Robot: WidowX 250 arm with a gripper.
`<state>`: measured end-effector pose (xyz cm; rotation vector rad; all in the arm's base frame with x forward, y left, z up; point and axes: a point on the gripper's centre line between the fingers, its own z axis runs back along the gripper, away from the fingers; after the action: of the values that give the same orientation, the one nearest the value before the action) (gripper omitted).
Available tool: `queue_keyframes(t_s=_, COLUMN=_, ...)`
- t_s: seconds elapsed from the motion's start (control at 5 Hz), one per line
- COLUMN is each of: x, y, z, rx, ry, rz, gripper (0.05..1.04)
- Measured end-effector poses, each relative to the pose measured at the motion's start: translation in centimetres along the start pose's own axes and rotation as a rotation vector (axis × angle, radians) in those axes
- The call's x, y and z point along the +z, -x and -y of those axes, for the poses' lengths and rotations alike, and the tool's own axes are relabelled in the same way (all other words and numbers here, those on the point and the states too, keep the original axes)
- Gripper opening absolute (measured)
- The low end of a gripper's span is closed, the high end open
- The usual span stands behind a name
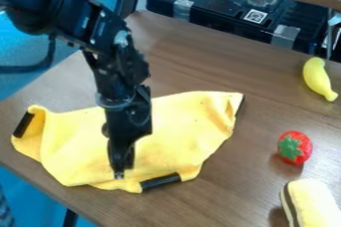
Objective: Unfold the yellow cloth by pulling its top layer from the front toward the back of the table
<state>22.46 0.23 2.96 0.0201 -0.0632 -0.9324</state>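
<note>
The black gripper [120,169] hangs fingers-down over the front part of a yellow cloth [180,131], left of the middle of the view. Its tips are over or against the cloth; whether they touch it I cannot tell. The cloth lies spread and wrinkled on the brown table, with its left corner folded and its right corner creased. Dark strips mark its left corner, its right edge and its front edge, the front one just right of the gripper.
A red strawberry [294,148] with a green top lies right of the cloth, a yellow banana [319,79] at the far right. A cream and brown toy [311,204] is at the lower right. Behind the brown table [200,47] stands a black box [233,12].
</note>
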Motion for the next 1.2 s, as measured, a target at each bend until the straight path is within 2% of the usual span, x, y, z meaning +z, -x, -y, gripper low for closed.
queue_keyframes(t_s=0.2, x=-0.2, y=0.0, z=-0.1, rx=0.005, ry=-0.004, rz=-0.008, gripper=0.061)
queue_keyframes(t_s=0.4, x=-0.2, y=0.1, z=0.3, rx=0.000, ry=0.019, rz=-0.008, gripper=0.050)
queue_keyframes(t_s=0.6, x=0.6, y=0.2, z=-0.5, rx=0.037, ry=0.037, rz=0.016, gripper=0.050)
queue_keyframes(t_s=0.8, x=3.5, y=-0.2, z=-2.3, rx=0.097, ry=0.046, rz=0.098, gripper=0.050)
queue_keyframes(t_s=1.0, x=5.2, y=-0.2, z=-3.7, rx=0.139, ry=0.061, rz=0.152, gripper=0.064)
queue_keyframes(t_s=1.2, x=4.6, y=-0.2, z=-4.1, rx=0.156, ry=0.100, rz=0.104, gripper=0.198)
